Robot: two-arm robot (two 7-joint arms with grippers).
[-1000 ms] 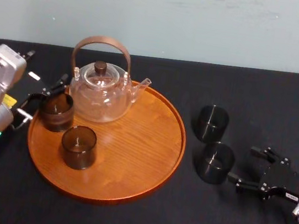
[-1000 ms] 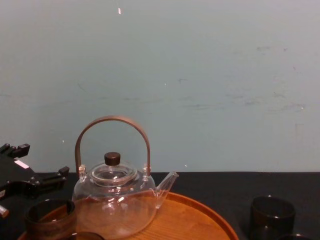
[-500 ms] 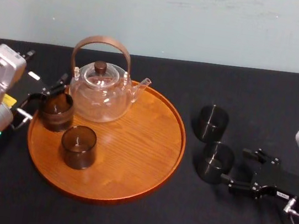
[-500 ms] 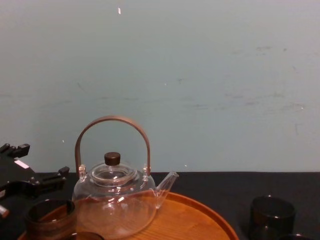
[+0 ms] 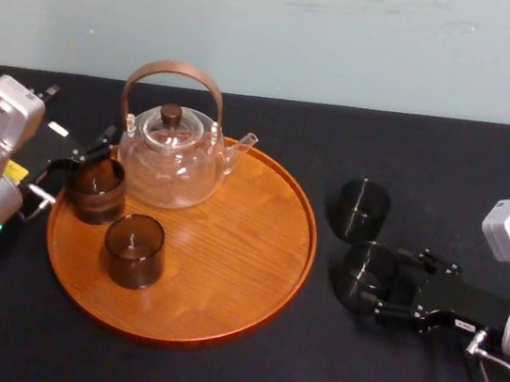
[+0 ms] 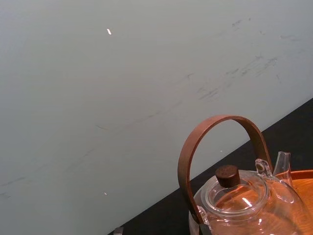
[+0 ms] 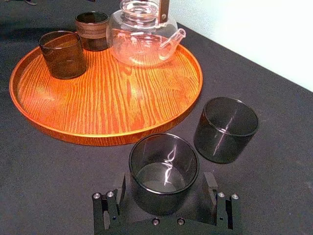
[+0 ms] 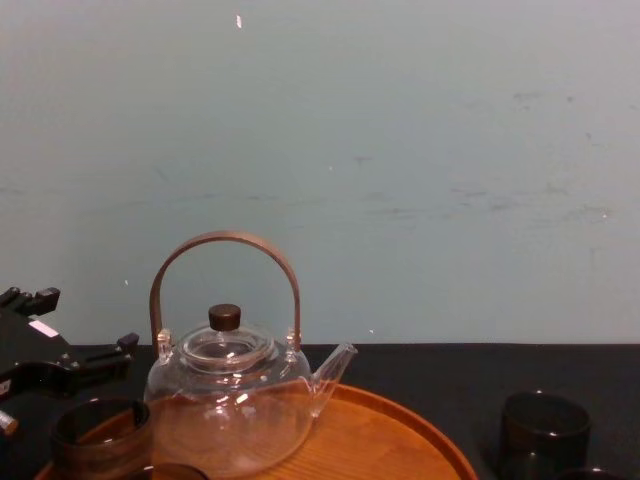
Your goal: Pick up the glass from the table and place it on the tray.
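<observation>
My left gripper point(image 5: 76, 166) rests spread wide at the tray's point(image 5: 247, 313) left rim, clear of the tray glass point(image 5: 95, 190). Right of the tray, the glass point(image 5: 367, 275) stands on the table point(image 5: 209, 379). My right gripper point(image 7: 164, 178) gapes wide, jaws flanking it, ready to close.

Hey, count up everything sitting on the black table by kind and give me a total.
Dark smoked-glass tumblers: 4
Clear glass teapot with brown arched handle: 1
Round orange-brown wooden tray: 1
Total: 6
</observation>
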